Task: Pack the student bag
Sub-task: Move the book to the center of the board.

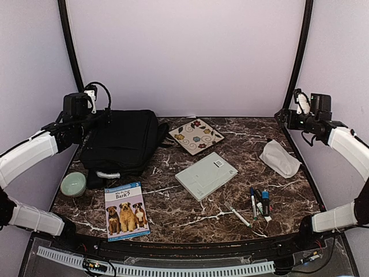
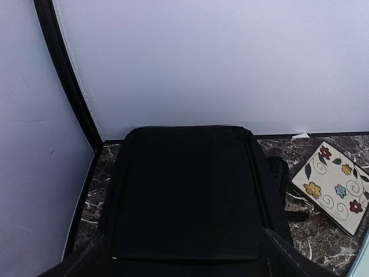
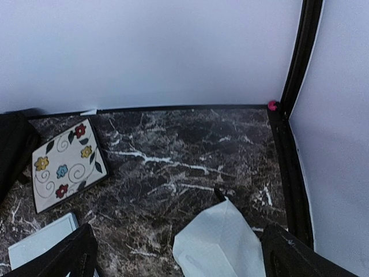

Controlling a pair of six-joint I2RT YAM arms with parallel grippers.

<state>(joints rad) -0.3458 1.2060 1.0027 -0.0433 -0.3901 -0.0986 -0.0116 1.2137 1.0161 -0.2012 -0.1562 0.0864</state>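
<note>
The student bag is a large black backpack lying flat at the back left of the marble table, its grey-white handle toward the front. It fills the lower middle of the left wrist view. My left gripper hovers above the bag's left rear edge, and only the tips of its open fingers show, with nothing between them. My right gripper hangs high at the back right, open and empty, above a white pouch.
On the table lie a flowered square plate, a pale green flat box, a dog picture book, a round green tin, the white pouch, markers and a pen. White walls enclose three sides.
</note>
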